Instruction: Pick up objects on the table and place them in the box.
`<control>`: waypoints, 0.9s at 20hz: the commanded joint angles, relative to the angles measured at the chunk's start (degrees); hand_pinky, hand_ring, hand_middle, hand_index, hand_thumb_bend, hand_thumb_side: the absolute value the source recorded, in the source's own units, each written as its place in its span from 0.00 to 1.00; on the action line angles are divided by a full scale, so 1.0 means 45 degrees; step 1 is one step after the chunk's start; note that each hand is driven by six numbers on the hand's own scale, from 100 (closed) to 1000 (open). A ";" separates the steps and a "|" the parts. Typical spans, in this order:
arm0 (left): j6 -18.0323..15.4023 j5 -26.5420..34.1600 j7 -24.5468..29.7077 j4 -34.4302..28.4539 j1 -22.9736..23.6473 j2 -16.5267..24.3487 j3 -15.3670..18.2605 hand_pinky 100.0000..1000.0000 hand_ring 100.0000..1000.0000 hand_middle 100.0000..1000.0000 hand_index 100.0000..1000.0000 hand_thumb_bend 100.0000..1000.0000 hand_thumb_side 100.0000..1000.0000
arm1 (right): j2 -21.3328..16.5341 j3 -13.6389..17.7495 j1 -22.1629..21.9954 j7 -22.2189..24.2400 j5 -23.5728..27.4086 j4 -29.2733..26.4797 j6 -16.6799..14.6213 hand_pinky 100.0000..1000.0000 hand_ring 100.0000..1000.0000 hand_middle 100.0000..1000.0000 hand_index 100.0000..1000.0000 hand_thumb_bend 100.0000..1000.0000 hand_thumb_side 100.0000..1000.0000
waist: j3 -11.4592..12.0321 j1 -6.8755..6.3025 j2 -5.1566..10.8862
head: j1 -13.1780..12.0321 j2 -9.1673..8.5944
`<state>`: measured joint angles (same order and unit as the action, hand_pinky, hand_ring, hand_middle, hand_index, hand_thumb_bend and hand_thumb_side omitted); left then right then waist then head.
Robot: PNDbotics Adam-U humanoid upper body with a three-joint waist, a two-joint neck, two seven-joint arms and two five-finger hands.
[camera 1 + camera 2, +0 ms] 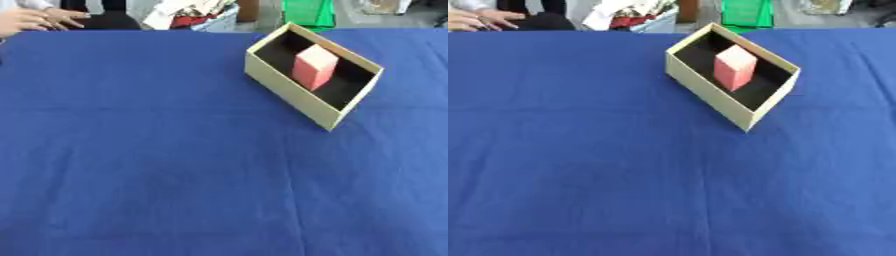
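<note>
Blue cloth covers the table (157, 165) from edge to edge, with faint creases running along and across it. On its far right part sits the box (289, 87), a shallow rectangular carton with cream walls and a dark inside, turned at an angle so that one corner points toward the near side. Inside it stands a pink block (314, 66), upright and somewhat tilted in the picture, resting on the dark floor near the middle of the box and apart from the walls on its long sides. Neither robot hand shows in either eye view, so nothing can be said of how their fingers stand, and no place can be given relative to a hand. Beyond the far edge lie green and mixed-coloured things, too unclear to name.
</note>
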<state>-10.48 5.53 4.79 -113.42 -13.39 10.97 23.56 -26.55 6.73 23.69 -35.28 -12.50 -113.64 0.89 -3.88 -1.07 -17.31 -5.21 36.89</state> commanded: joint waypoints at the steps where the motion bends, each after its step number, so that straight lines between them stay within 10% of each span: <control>1: -0.0044 -0.0014 0.0017 -0.0261 -0.0022 0.0093 0.0112 0.77 0.68 0.70 0.90 0.04 0.89 | -0.0390 0.0158 0.0095 -0.0056 -0.0097 -0.0212 0.0015 0.73 0.73 0.79 0.77 0.00 0.84 | 0.0027 0.0020 0.0206 | -0.0018 -0.0195; 18: -0.0098 -0.0019 0.0004 -0.0261 0.0029 0.0052 0.0155 0.77 0.67 0.70 0.91 0.04 0.89 | -0.0413 0.0153 0.0103 -0.0056 -0.0095 -0.0212 0.0000 0.73 0.74 0.79 0.77 0.00 0.83 | 0.0192 0.0047 0.0259 | 0.0129 -0.0326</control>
<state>-10.68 5.53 4.81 -113.42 -13.11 10.56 23.77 -26.60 7.01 23.68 -35.28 -12.50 -113.64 0.89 -3.09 -0.93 -17.29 -4.85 36.16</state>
